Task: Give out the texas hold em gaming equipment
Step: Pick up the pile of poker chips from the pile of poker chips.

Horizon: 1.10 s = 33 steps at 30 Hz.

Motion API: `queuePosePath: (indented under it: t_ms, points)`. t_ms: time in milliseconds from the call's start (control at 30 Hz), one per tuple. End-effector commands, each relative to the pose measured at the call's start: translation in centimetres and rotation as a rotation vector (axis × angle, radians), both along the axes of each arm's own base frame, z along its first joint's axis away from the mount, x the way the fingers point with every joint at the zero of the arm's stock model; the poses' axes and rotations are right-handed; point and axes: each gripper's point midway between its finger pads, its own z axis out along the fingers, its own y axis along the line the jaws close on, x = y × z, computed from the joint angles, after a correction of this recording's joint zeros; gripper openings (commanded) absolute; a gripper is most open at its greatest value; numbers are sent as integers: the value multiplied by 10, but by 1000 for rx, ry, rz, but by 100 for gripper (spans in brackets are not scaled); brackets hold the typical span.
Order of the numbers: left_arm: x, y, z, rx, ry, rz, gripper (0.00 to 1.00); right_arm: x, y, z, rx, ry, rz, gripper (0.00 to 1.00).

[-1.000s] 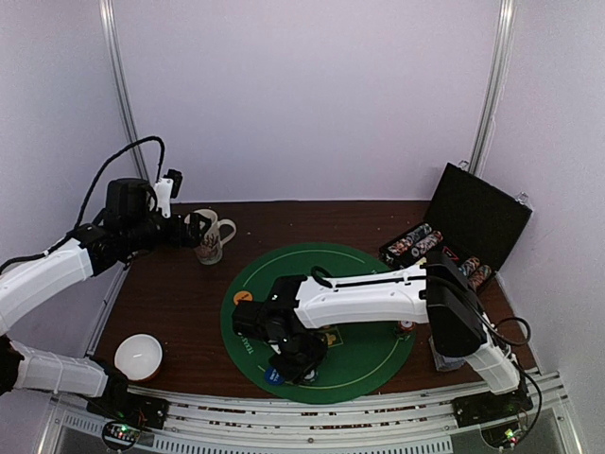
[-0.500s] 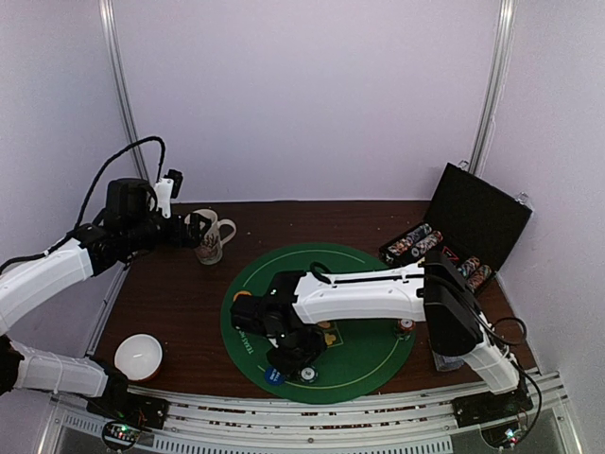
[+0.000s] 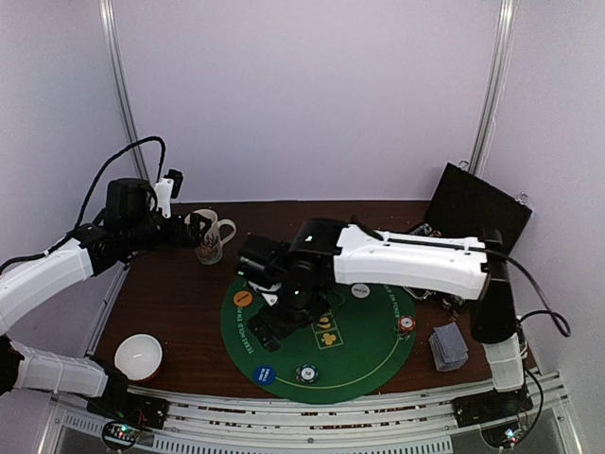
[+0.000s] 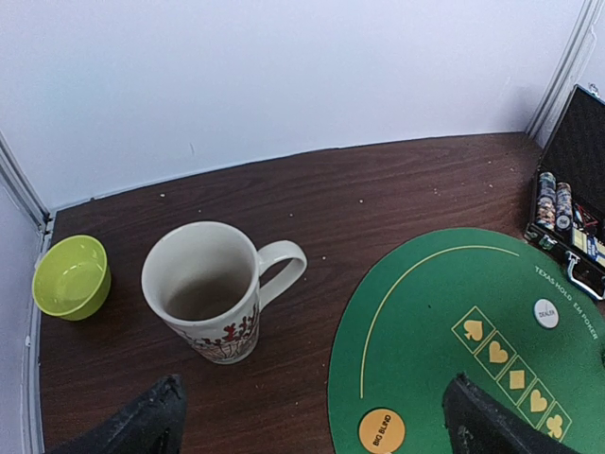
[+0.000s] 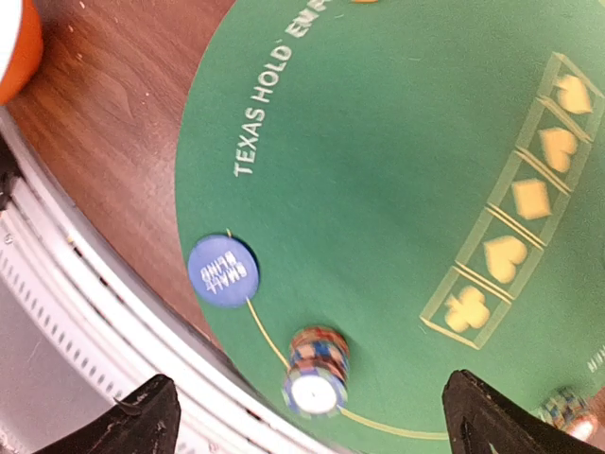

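**Asker:** Two claws to account for. How do they stand?

**Me:** Both are spread wide, with nothing in either. My right gripper (image 5: 317, 421) hangs above the near left part of the green mat (image 5: 397, 142), and its fingers (image 5: 142, 421) sit far apart at the two sides of my wrist view. My left gripper (image 4: 317, 430) is over the bare wood at the far left. Its jaws are apart too, facing the patterned mug (image 4: 210, 288).

**Asker:** And the poker gear?

**Me:** It is spread around the mat. A small stack of striped chips (image 5: 317, 371) sits on the yellow border line at the near edge. It shows between my right fingers and is clear of both. The blue small-blind disc (image 5: 222, 270) lies just to its left on the same line. The orange big-blind disc (image 4: 382, 430) is at the mat's left edge. The white dealer disc (image 4: 545, 313) lies toward the far right, beside the row of suit symbols. A second chip stack (image 3: 406, 324) stands at the right edge. The deck of cards (image 3: 448, 346) lies off the mat on the wood to the right, grey backs up. More chips are racked in the open black case (image 3: 473, 222) in the far right corner.

**Asker:** Anything else?

**Me:** A green bowl (image 4: 68, 276) sits beside the mug, and a white bowl (image 3: 139, 356) sits near my left base.
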Motion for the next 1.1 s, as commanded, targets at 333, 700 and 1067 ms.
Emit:
queuePosePath:
  t_ms: [333, 700, 1067]
  points:
    - [4, -1, 5, 6, -24, -15, 98, 44, -268, 5, -189, 24, -666, 100]
    - [3, -1, 3, 10, -17, -14, 98, 66, -277, -52, -185, 93, -663, 100]
    - [6, -1, -1, 21, -9, -13, 98, 62, -276, -99, -219, 184, -646, 82]
